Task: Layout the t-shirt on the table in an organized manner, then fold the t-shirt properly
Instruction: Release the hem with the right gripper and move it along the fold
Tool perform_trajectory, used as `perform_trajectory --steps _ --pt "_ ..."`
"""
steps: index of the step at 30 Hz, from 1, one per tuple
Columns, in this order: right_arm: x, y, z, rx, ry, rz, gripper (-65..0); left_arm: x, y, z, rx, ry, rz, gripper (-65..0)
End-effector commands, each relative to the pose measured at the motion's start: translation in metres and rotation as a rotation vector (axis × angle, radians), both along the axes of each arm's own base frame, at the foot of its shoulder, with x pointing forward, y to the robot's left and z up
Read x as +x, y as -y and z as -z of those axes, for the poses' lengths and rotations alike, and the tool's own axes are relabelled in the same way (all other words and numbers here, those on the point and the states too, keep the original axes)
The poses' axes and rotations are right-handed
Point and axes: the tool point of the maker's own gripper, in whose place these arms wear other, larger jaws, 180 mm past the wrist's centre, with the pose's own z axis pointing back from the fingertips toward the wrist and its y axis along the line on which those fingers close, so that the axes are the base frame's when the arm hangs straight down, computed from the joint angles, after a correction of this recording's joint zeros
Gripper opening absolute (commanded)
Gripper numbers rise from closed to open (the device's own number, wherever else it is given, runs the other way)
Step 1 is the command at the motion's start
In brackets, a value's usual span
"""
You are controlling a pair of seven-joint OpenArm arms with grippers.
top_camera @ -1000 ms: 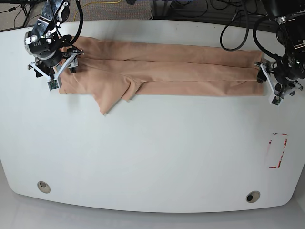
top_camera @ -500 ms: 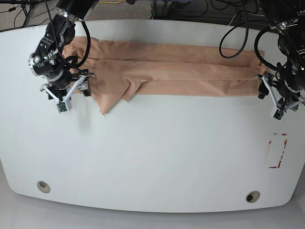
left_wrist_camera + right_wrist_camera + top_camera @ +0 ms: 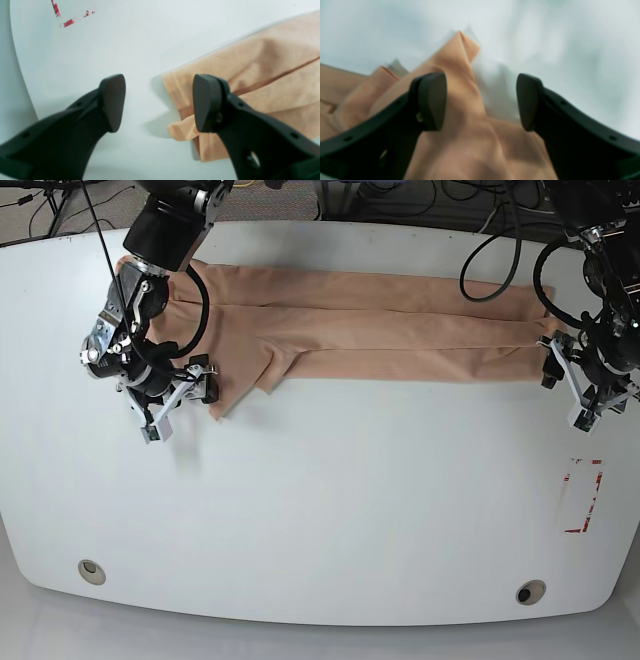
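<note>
Base view, near edge: two grommet holes (image 3: 92,571) and a red dashed mark (image 3: 583,496) lie on the bare white worktop (image 3: 330,520), well apart from the cloth.
Right hand (image 3: 178,397): it has travelled down the cloth's end toward the near side and now sits over the loose sleeve flap (image 3: 240,385); its pads stand well apart with peach cloth between them in the blurred wrist view, nothing pinched.
Left hand (image 3: 580,377): it has barely moved, hanging at the opposite end, partly open and empty; one pad overlaps the hem corner (image 3: 182,130).
T-shirt (image 3: 370,325): a long narrow band along the far side, lengthwise folds in, one flap sticking out.
Meaning: likely the flap gets tidied before the crosswise fold.
</note>
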Motion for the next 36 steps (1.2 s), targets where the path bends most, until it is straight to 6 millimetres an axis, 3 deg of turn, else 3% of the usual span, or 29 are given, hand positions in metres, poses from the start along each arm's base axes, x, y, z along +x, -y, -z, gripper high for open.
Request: perform_trajectory --steps 1,10,16,18,23,25,29,36 --pt "0.018 -0.011 -0.014 0.019 0.058 -0.023 -23.5 0.008 -0.003 -0.013 0.009 0.046 0.008 -25.3" --pt "0.019 -0.048 -0.011 0.040 0.051 -0.111 -24.1 0.008 -0.002 -0.013 0.007 0.046 0.008 -25.3" --pt "0.019 -0.052 -0.011 0.050 0.062 -0.111 -25.4 0.008 -0.002 -0.013 0.007 0.046 0.008 -25.3" --pt "0.018 -0.052 -0.010 0.052 0.060 -0.111 -30.0 0.008 -0.002 -0.013 0.007 0.046 0.008 -25.3" --pt "0.016 -0.052 -0.009 0.051 0.056 -0.112 -58.2 0.008 -0.002 -0.013 0.007 0.046 0.008 -25.3" --pt "0.016 -0.052 -0.009 0.049 0.059 -0.113 -65.0 0.008 -0.002 -0.013 0.007 0.046 0.008 -25.3" --pt "0.014 -0.058 -0.021 0.066 0.102 -0.127 -62.9 0.007 -0.003 -0.009 0.001 0.036 0.003 -25.3" --pt "-0.013 -0.081 -0.053 0.192 0.159 -0.186 -62.6 0.004 -0.009 0.004 -0.019 -0.003 -0.017 -25.3"
